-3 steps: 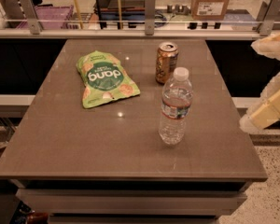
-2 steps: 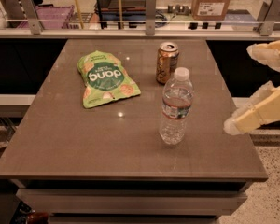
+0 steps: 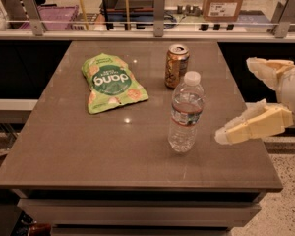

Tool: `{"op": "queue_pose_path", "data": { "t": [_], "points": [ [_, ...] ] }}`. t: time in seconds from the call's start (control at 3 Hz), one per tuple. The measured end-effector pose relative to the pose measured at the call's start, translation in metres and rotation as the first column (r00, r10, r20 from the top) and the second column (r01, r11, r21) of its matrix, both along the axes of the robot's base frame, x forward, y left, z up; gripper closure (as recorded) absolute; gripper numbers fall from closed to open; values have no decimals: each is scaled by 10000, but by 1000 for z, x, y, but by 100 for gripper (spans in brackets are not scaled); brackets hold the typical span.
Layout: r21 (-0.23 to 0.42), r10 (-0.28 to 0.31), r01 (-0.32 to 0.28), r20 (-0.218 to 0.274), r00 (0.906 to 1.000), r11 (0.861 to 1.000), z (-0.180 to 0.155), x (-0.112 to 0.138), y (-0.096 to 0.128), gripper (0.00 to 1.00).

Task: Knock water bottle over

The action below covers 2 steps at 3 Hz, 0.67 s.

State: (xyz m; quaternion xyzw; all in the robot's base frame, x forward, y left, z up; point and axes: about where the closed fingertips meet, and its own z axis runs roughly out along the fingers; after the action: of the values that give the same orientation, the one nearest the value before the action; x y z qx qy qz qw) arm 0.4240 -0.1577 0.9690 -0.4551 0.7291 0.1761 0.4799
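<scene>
The water bottle (image 3: 186, 112) stands upright on the brown table (image 3: 88, 146), right of centre. It is clear ribbed plastic with a white cap and a label band. My gripper (image 3: 236, 100) comes in from the right edge of the camera view, at about the bottle's height. It is open and empty. One cream finger (image 3: 253, 125) points left toward the bottle, with a small gap between its tip and the bottle. The other finger (image 3: 265, 68) sits higher and farther back.
A gold-brown drink can (image 3: 177, 66) stands upright just behind the bottle. A green snack bag (image 3: 112, 82) lies flat to the left. A rail with metal posts (image 3: 159, 9) runs behind the table's far edge.
My gripper has moved left over the table's right edge, closer to the bottle. The bottle, can and bag have not moved.
</scene>
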Motion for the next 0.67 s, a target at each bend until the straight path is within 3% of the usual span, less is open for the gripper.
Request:
{"op": "queue_pose_path", "data": {
  "t": [0.33, 0.67],
  "points": [
    [776, 694, -711, 243, 9973, 9944, -8, 6, 10, 0],
    [1429, 1321, -1357, 344, 9906, 9804, -19, 11, 21, 0]
  ]
}}
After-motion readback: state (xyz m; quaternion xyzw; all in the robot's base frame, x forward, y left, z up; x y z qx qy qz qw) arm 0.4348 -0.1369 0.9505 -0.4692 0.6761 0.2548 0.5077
